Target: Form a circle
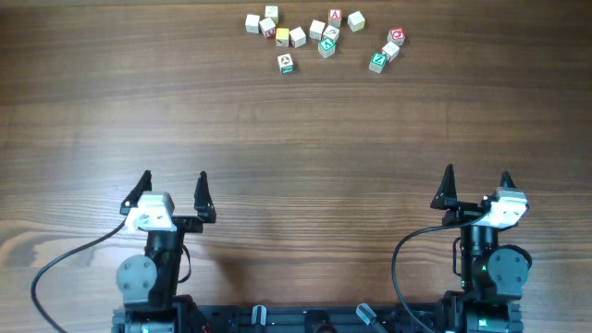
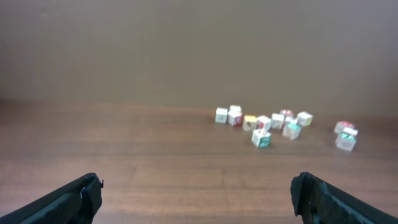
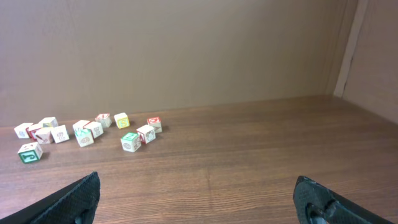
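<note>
Several small pale wooden letter cubes [image 1: 298,37] with red, green or yellow faces lie scattered at the far edge of the table, not in a circle. A close trio [image 1: 389,51] sits at the right end of the scatter, and one green-faced cube [image 1: 286,63] lies nearest the arms. The cubes [image 2: 263,122] show blurred and far ahead in the left wrist view, and the cubes [image 3: 93,129] lie far ahead to the left in the right wrist view. My left gripper [image 1: 175,178] [image 2: 196,182] and right gripper [image 1: 476,174] [image 3: 197,180] hover near the front, both open and holding nothing.
A wide stretch of bare wooden table [image 1: 296,139] lies between the grippers and the cubes. A plain wall [image 3: 186,50] rises behind the table, with a corner at the far right.
</note>
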### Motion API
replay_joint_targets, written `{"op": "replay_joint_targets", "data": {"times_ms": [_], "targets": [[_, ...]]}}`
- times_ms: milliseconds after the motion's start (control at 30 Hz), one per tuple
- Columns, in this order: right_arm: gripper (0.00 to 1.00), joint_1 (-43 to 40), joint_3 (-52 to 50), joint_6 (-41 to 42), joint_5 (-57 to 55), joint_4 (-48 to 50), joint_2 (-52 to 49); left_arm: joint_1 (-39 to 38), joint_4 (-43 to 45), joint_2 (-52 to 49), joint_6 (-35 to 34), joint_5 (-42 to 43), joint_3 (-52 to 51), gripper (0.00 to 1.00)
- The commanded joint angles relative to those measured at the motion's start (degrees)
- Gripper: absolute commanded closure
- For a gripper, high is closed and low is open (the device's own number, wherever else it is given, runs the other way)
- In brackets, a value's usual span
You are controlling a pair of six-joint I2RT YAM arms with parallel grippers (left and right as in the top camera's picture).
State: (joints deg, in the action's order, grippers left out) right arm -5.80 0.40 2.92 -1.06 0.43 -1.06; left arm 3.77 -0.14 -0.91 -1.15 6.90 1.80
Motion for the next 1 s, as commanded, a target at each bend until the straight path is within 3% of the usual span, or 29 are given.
{"op": "replay_joint_targets", "data": {"times_ms": [0,167,233,333,600,800,967], "targets": [[0.0,-0.2,-0.1,0.1,1.1,0.0,0.0,0.2,-0.6,-3.1,0.5,1.4,9.4,0.0],[0.0,-0.2,-0.1,0.1,1.2,0.0,0.0,0.2,-7.0,-16.0,0.5,2.2,23.9,0.0],[0.0,-0.2,-0.1,0.1,1.1,0.0,0.0,0.2,-10.2,-23.5,0.5,6.2,32.2,0.0],[0.0,-0.2,-0.1,0.1,1.1,0.0,0.0,0.2,-15.2,-35.3,-0.9,10.7,46.2,0.0],[0.0,-0.2,-0.1,0.1,1.1,0.0,0.0,-5.7,-35.1,-65.1,-2.3,9.6,85.0,0.0],[0.0,-0.2,-0.1,0.1,1.2,0.0,0.0,-12.5,-32.9,-84.6,-2.3,9.6,101.1,0.0],[0.0,-0.2,-0.1,0.1,1.1,0.0,0.0,-15.5,-23.7,-98.1,-2.3,9.6,104.5,0.0]]}}
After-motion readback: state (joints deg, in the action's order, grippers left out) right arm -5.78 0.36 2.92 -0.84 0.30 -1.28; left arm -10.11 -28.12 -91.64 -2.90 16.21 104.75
